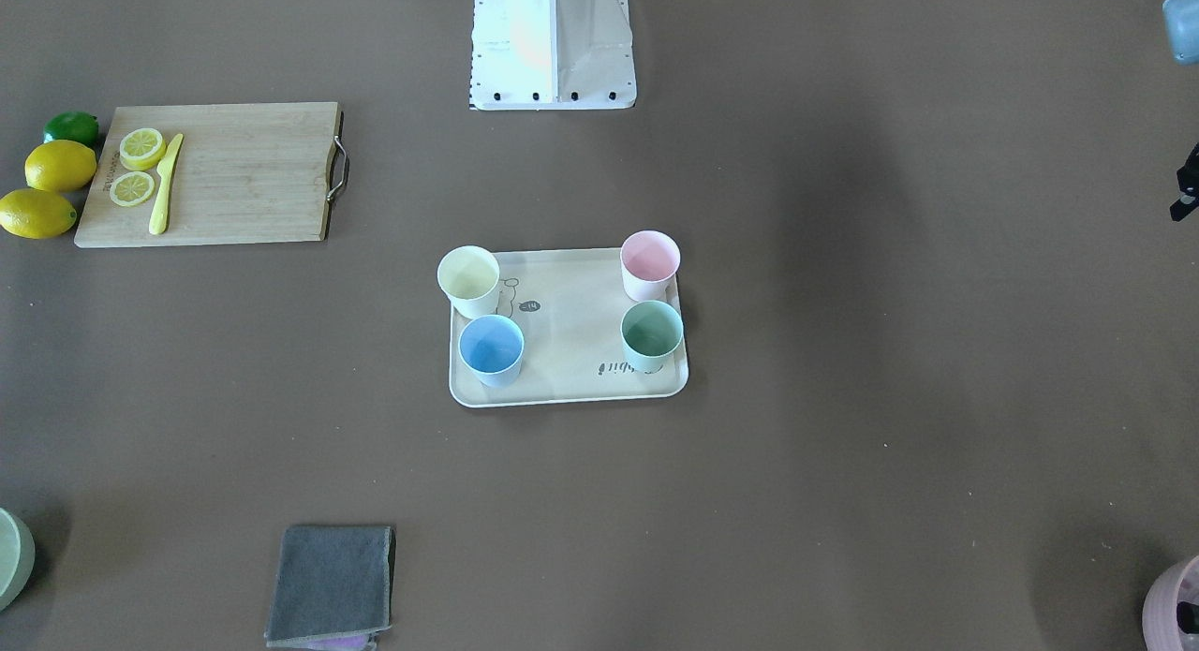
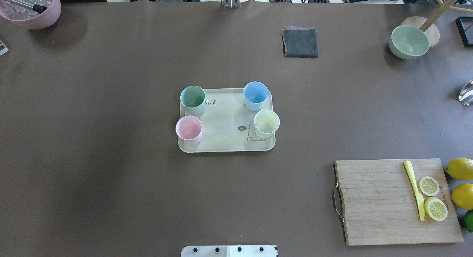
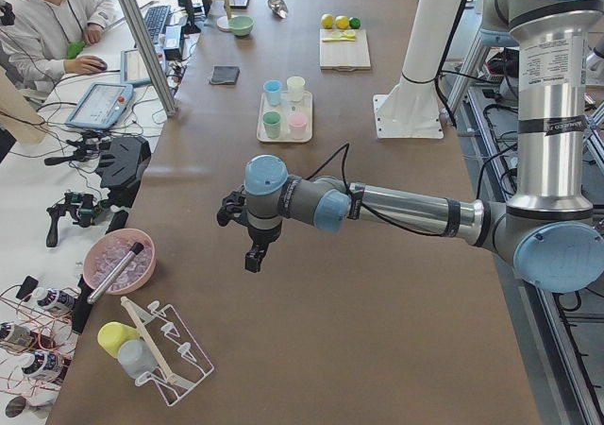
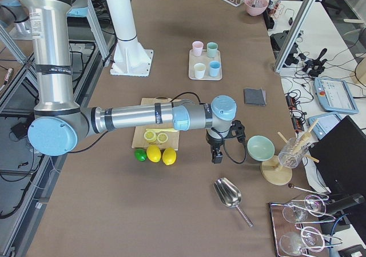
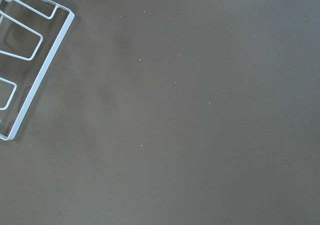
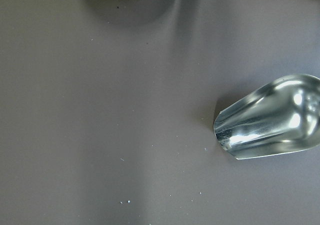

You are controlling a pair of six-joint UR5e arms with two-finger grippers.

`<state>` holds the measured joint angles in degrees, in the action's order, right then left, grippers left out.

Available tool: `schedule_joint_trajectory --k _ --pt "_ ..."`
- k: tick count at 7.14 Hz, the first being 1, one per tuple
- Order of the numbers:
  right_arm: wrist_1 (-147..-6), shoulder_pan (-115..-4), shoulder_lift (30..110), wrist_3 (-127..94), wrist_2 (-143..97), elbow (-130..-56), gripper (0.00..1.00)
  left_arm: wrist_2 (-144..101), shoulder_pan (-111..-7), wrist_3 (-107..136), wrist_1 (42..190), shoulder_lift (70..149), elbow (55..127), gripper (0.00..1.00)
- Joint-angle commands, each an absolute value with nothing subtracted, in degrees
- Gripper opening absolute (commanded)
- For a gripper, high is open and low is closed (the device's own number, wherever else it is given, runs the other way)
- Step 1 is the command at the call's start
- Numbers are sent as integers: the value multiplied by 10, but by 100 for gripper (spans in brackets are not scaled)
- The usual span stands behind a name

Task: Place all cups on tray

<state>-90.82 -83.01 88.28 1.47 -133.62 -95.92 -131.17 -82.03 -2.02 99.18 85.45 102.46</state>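
The cream tray (image 1: 571, 351) (image 2: 225, 120) lies at the table's middle. Four cups stand upright on it, near its corners: pale yellow (image 1: 468, 278) (image 2: 266, 123), pink (image 1: 649, 260) (image 2: 189, 128), mint green (image 1: 652, 332) (image 2: 192, 98) and light blue (image 1: 491, 347) (image 2: 255, 94). My left gripper (image 3: 250, 255) hangs above bare table far from the tray, toward the table's left end. My right gripper (image 4: 216, 154) hangs far from the tray toward the right end. I cannot tell whether either is open or shut. Both wrist views show table, the left one also part of the wire rack, the right one also the metal scoop and the edge of the green bowl.
A wooden cutting board (image 2: 388, 201) holds lemon slices and a yellow knife, with whole lemons beside it. A grey cloth (image 2: 300, 42), a green bowl (image 2: 409, 41) and a pink bowl (image 2: 31, 9) sit along the far edge. A metal scoop (image 6: 270, 117) and a wire rack (image 5: 25, 60) lie below the wrists.
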Motion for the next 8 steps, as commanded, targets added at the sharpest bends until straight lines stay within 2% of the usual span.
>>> schedule_joint_trajectory --k 1,8 --pt "-906 -831 886 15 -1336 -960 100 -1309 -821 -20 991 858 1026 98" --pt "-904 -831 891 15 -1333 -954 100 -1313 -821 -20 992 854 1031 98"
